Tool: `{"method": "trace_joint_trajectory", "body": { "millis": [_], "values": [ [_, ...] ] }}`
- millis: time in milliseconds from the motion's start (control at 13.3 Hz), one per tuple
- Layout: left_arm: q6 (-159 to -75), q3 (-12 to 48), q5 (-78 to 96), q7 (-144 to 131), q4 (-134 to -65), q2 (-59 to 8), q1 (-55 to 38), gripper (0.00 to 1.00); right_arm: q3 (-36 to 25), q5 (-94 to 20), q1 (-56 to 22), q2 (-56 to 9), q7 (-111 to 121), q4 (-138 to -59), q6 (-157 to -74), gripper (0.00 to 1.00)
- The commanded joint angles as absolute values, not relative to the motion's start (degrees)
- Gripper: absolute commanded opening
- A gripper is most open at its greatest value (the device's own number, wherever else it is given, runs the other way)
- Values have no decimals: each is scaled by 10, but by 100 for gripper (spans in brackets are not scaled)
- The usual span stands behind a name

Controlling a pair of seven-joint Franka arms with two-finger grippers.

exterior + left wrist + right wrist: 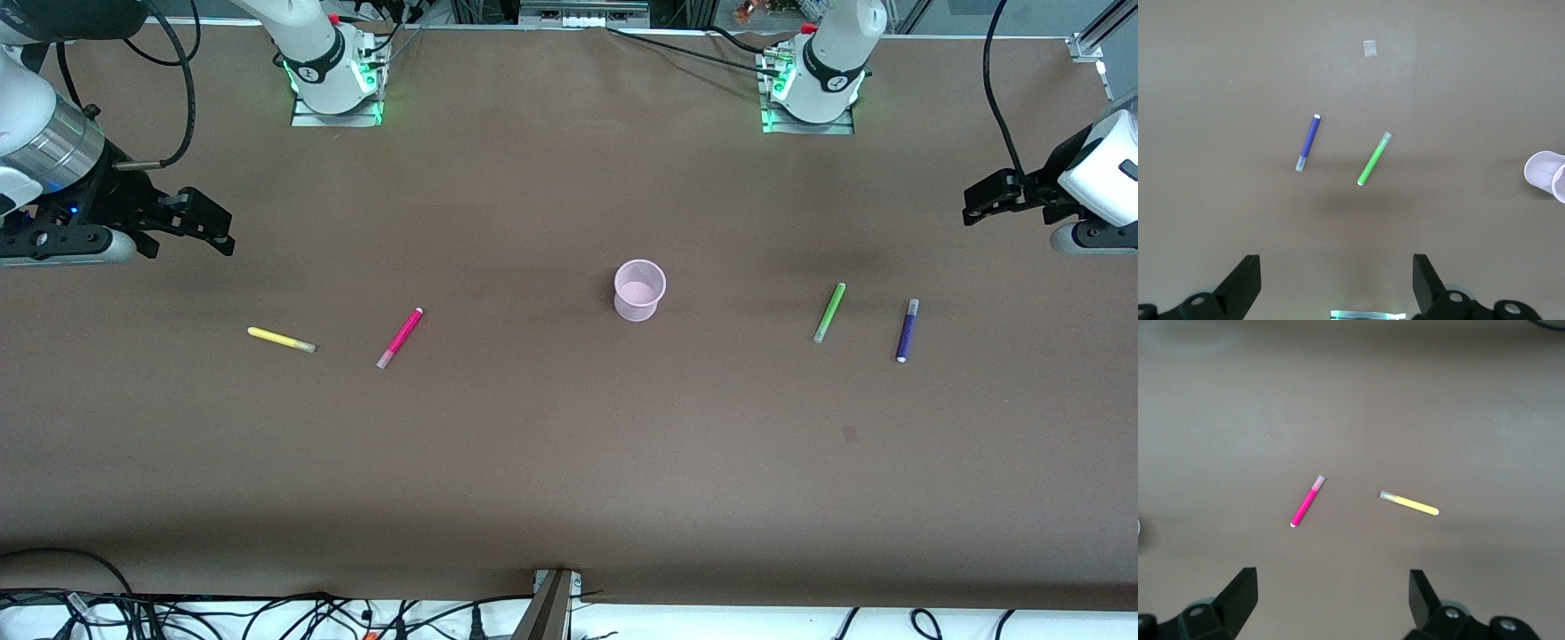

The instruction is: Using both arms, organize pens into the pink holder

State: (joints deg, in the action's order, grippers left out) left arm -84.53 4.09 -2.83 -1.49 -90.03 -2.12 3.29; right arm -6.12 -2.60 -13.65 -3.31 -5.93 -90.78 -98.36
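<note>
Below the left claw [1335,283], raised with jaws released, the green pen [1374,159] and purple pen [1308,143] lie on the desk [569,462]. Likewise under the released right claw [1331,600]: pink pen [1305,501], yellow pen [1409,503]. The holder [639,290] stands empty between.

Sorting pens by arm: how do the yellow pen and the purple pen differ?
The yellow pen lies toward the right arm's end of the table, nearly crosswise; the purple pen lies toward the left arm's end, pointing roughly toward the front camera. Both lie flat outside the pink holder.
</note>
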Motion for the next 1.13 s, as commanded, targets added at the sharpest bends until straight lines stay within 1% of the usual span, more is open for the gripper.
{"method": "trace_joint_trajectory", "body": {
  "millis": [0,1055],
  "values": [
    [-836,40,-27,-18,-889,-22,29,100,-61,-34,-136,-31,-56,-904,-976,100],
    [-829,38,-26,-12,-889,-22,31,100,-61,-33,-137,-31,-58,-904,-975,100]
  ]
}}
